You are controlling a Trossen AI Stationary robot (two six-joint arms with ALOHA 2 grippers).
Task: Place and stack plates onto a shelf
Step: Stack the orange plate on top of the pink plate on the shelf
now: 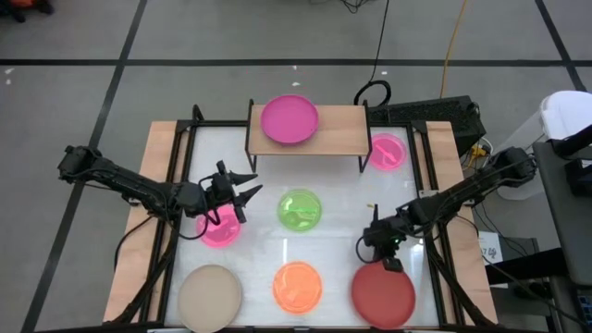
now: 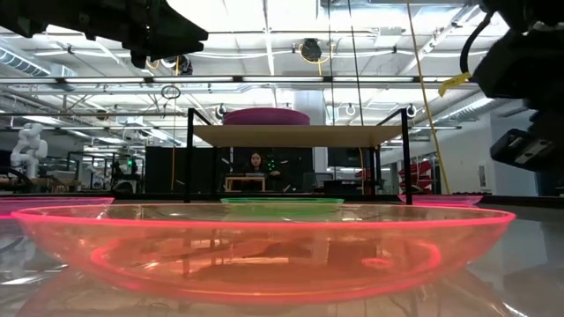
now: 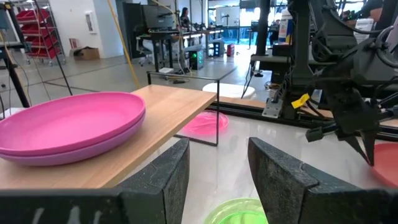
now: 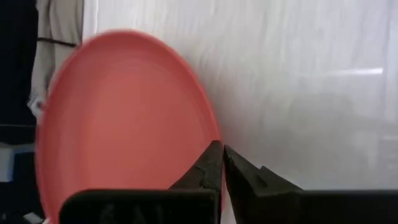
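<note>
The shelf (image 1: 338, 129) stands at the table's far edge, and a magenta plate (image 1: 289, 120) sits on its left half, stacked on a purple plate (image 3: 81, 151). My left gripper (image 1: 252, 185) hovers open above a pink plate (image 1: 218, 229), pointing toward the shelf, with the green plate (image 1: 300, 209) to its right. My right gripper (image 1: 388, 265) is shut on the red plate (image 1: 382, 296) near the table's near right corner. The beige plate (image 1: 210, 296), the orange plate (image 1: 297, 287) and a second pink plate (image 1: 387, 153) lie flat on the table. My right gripper pinches the red plate's far rim (image 4: 214, 134) between its two fingers, one finger (image 4: 208, 168) on the inner side and the other outside. The fingers come from above, pointing down. I cannot tell whether the plate is lifted or lies on the table.
The shelf's right half (image 1: 347, 125) is bare wood. Black rails (image 1: 435, 185) and wooden strips border the white table (image 1: 342, 185) on both sides. In the low view the orange plate (image 2: 264, 255) fills the foreground, and a person (image 2: 256, 164) sits far behind the shelf.
</note>
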